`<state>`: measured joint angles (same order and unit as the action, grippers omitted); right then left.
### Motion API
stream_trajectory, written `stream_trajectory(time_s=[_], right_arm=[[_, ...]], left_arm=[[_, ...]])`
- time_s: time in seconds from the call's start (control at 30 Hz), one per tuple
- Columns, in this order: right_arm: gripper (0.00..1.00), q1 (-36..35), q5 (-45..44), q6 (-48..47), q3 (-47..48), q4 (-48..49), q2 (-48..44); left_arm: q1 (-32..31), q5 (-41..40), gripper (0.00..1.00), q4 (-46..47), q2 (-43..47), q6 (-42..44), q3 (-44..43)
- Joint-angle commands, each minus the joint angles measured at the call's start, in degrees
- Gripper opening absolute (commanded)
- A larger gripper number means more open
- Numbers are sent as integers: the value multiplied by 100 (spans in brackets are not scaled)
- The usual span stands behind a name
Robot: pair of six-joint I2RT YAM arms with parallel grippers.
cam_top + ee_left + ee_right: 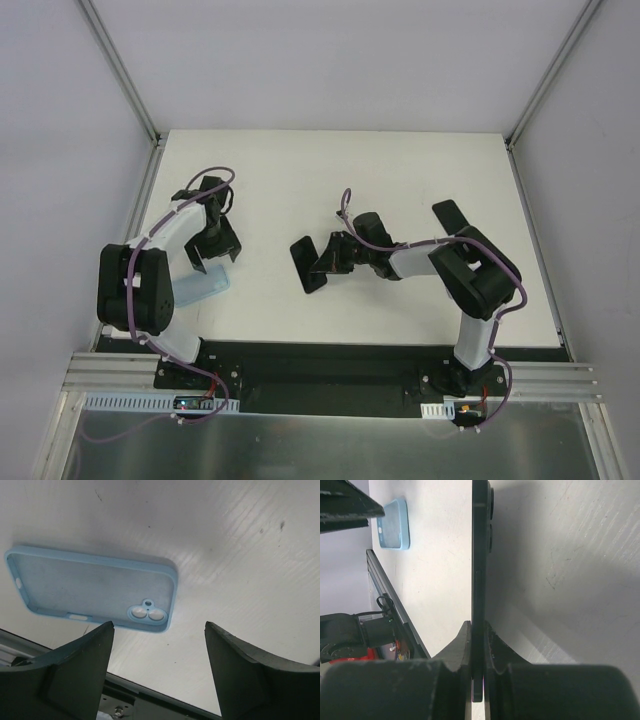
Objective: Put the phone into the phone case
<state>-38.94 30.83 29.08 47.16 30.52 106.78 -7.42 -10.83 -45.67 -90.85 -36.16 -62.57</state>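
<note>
Our left tool [213, 250] is spread wide and holds nothing. It hangs over the blue phone case [95, 587], which lies flat on the white counter [400, 180] with its hollow side up. The case is at the left, near the front edge of the counter. Nothing pins it down.

That is our first worry. If we push the phone into a loose case, the case may slide away or tip up at one end. It could even slip off the front edge, since it sits so near it.

Over in the middle is the black phone [308, 263]. Our right tool [335, 255] is squeezed tight on it, gripping it by its flat sides at one end. From the top view we think the phone's far end may rest on the counter, but it is too dark there to be sure.

That is our second worry. The phone is long and smooth, and we hold only a small bit of it. It could swing or slip out on the way over.

Our last worry is the camera bumps. They must go to the end of the case with the round holes. If we bring the phone the wrong way round, or crooked, it will catch on the rim and not go in.
</note>
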Motion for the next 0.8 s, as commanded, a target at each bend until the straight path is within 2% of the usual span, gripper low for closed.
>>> stream_trajectory(time_s=[0.0, 0.3, 0.37, 0.47, 0.53, 0.57, 0.63, 0.77], right_arm=[[4, 9, -33, -122, -22, 226, -351], [5, 114, -112, -104, -215, 226, -561], [5, 149, -112, -113, -251, 226, -614], [5, 176, -121, -131, -295, 209, -711], [5, 211, -121, -131, -365, 200, -799], [5, 229, -138, -148, -391, 200, -843], [6, 255, -174, -148, -435, 174, -948], [5, 343, -445, -148, -453, -300, -1255]], left_arm=[[4, 326, 70, -267, 50, 645, 157], [-418, 266, 55, -179, -600, 707, 25], [-514, 292, 48, -179, -820, 707, -54], [-611, 257, 31, -214, -1031, 611, -54], [-620, 248, 24, -214, -1093, 532, -2], [-629, 239, 14, -214, -1102, 514, 51], [-638, 283, 2, -214, -1049, 435, 95], [-708, 1142, 0, -57, -742, -65, 113]])
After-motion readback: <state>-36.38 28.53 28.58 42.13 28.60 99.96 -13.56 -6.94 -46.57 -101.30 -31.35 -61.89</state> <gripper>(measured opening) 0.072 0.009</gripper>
